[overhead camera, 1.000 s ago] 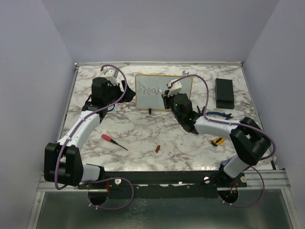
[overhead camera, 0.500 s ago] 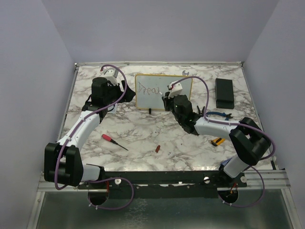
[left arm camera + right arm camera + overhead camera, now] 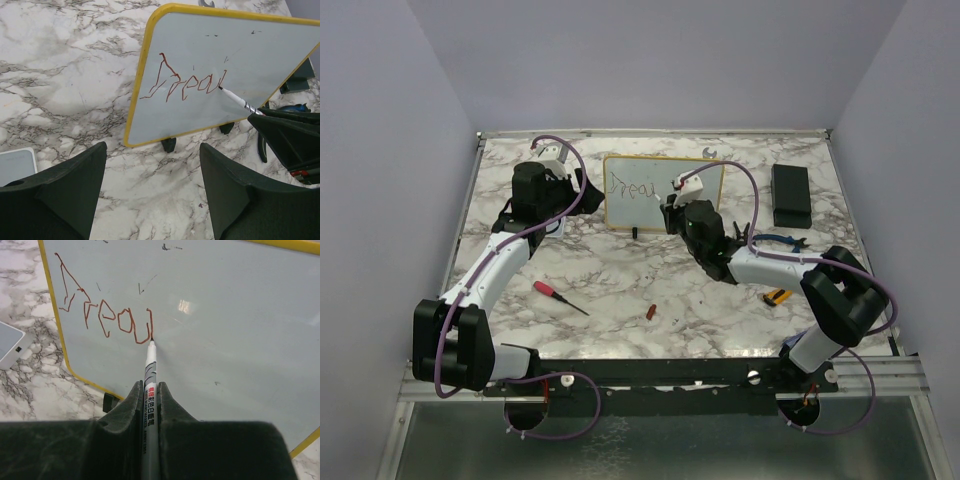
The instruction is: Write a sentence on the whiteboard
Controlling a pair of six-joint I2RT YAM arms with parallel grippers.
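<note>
We caught the marker [image 3: 150, 372] tip on the whiteboard [image 3: 230, 340].
The right gripper [image 3: 149, 390] clamped the marker, its tip at the end of the red sentence [image 3: 107, 317] on the whiteboard's upper left; the left gripper [image 3: 152, 147] gaped wide, empty, beside the whiteboard's left edge.

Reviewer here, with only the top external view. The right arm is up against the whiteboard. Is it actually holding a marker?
Observer: Yes. In the right wrist view the right gripper is shut on a marker, whose tip touches the whiteboard.
Operator: What is written on it?
Observer: One line of red-brown letters, reading roughly "Dreau". The tip sits at the end of the last stroke.
Operator: And the left gripper?
Observer: The left wrist view shows the left gripper open and empty, pointed at the board's front and not touching it.
</note>
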